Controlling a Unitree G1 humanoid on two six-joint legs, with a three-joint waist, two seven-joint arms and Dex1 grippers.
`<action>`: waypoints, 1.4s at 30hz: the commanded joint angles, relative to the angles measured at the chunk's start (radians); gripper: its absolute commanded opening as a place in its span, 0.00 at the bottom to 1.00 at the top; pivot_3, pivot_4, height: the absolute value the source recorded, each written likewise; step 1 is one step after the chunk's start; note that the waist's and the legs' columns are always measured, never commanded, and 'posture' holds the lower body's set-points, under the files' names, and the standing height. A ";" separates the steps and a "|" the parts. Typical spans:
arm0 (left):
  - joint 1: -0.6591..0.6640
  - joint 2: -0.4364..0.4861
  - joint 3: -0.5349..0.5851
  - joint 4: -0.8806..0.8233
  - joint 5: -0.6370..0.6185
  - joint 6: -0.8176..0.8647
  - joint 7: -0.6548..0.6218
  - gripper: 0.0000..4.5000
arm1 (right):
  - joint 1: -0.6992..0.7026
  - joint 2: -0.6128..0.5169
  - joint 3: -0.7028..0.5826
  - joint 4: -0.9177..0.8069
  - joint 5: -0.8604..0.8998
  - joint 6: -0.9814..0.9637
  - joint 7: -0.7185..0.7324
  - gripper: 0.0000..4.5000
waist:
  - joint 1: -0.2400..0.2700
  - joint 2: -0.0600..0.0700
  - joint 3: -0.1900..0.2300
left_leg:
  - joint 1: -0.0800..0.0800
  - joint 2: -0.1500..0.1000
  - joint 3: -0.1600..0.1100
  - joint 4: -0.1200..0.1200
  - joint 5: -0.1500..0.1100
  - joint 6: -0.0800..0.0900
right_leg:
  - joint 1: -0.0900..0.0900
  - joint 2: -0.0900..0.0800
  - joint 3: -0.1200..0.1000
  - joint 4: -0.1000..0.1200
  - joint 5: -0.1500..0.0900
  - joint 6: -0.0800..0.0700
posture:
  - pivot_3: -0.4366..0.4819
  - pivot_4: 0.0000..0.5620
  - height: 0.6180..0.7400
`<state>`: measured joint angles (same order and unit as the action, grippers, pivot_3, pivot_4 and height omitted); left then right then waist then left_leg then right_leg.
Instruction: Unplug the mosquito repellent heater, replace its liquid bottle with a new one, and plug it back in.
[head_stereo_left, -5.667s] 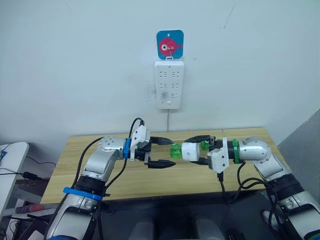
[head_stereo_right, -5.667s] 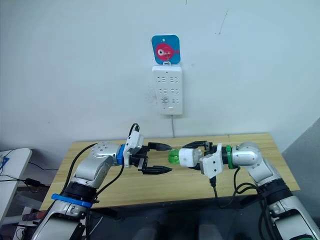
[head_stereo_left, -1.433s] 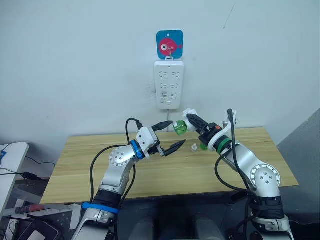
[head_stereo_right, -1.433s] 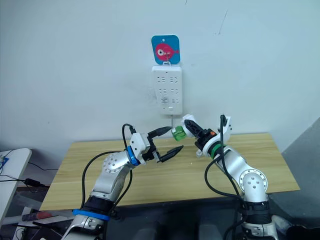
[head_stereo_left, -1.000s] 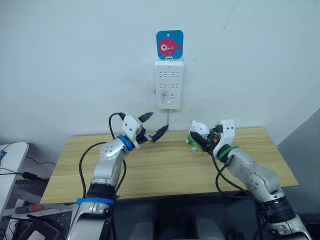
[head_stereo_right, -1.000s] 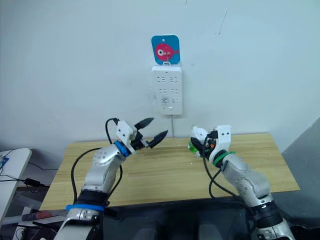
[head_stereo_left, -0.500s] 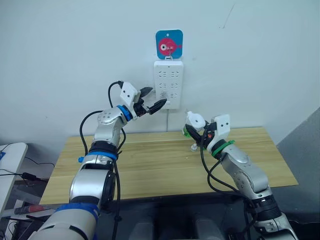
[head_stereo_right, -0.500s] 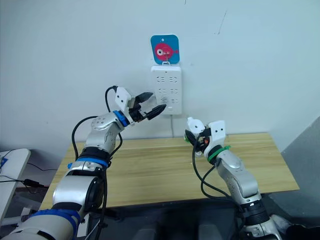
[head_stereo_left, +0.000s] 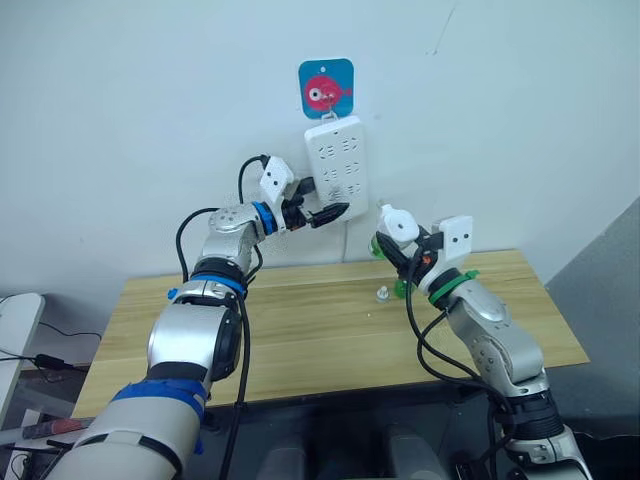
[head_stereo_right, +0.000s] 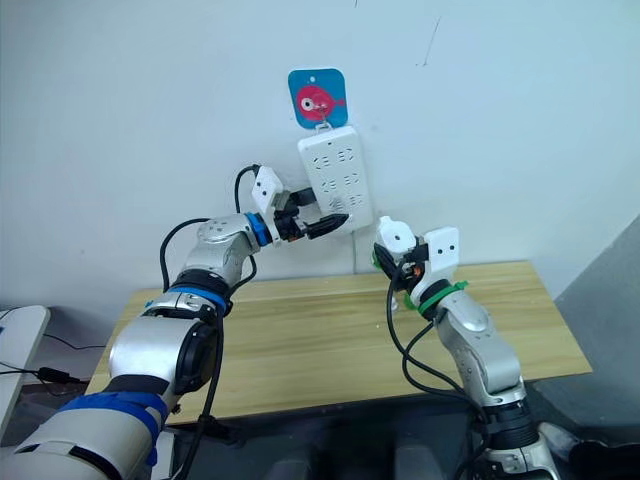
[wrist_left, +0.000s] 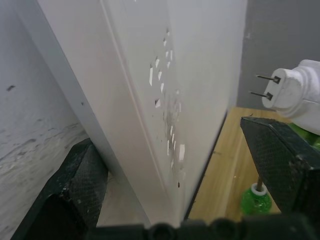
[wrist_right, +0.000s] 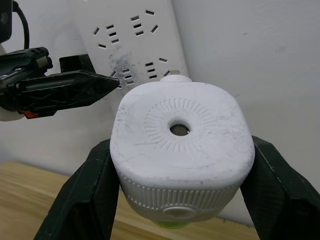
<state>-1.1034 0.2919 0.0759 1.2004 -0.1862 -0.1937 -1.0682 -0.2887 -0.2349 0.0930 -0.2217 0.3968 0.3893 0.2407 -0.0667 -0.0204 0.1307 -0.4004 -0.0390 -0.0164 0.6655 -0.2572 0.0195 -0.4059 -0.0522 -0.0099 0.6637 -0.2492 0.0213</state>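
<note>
Two grippers are raised above the far edge of the wooden table (head_stereo_left: 300, 330), whose near and middle boards are left bare. The right gripper (head_stereo_left: 392, 240) is clamped on the mosquito repellent heater (head_stereo_left: 396, 224), held in the air above the far right part of the table, its two plug prongs turned toward the wall and a green bottle (wrist_right: 167, 224) seen at its base. One more small green bottle (head_stereo_left: 402, 288) is stood on the table near the far edge, just beside a small whitish piece (head_stereo_left: 382, 294). Farther back, the left gripper (head_stereo_left: 322, 200) is spread wide around the lower edge of the single white power strip (head_stereo_left: 340, 158), which hangs tilted on the wall under a blue hook plate (head_stereo_left: 327, 86). Between heater and strip a clear gap is kept.
</note>
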 joint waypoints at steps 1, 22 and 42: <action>-0.051 0.004 0.013 0.001 0.006 -0.001 -0.031 1.00 | -0.017 -0.007 -0.031 -0.041 -0.003 -0.006 0.025 0.65 | 0.000 0.000 0.000 | 0.000 0.000 0.000 0.000 0.000 0.000 | 0.000 0.000 0.000 0.000 0.000 0.000 | 0.30 0.17 1.00; -0.047 0.020 0.084 -0.032 -0.045 0.140 -0.155 0.30 | -0.201 -0.106 0.004 -0.011 -0.042 0.181 0.195 0.65 | 0.000 0.000 0.000 | -0.001 0.000 0.000 0.000 0.000 0.000 | -0.001 0.000 0.000 0.000 0.000 0.000 | 0.32 0.15 1.00; -0.025 0.017 0.067 -0.078 -0.034 0.160 -0.192 0.30 | -0.300 -0.086 0.000 0.103 -0.122 0.164 0.222 0.65 | -0.005 0.000 0.000 | -0.001 0.000 0.001 0.000 0.000 0.000 | -0.002 -0.001 0.001 0.001 0.000 0.000 | 0.33 0.15 1.00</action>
<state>-1.1176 0.3274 0.1533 1.1763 -0.2169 -0.0144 -1.2237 -0.5477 -0.3267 0.1024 -0.1077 0.2873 0.5774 0.4675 -0.0715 -0.0204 0.1307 -0.4011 -0.0393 -0.0155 0.6659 -0.2571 0.0193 -0.4077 -0.0532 -0.0087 0.6650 -0.2493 0.0215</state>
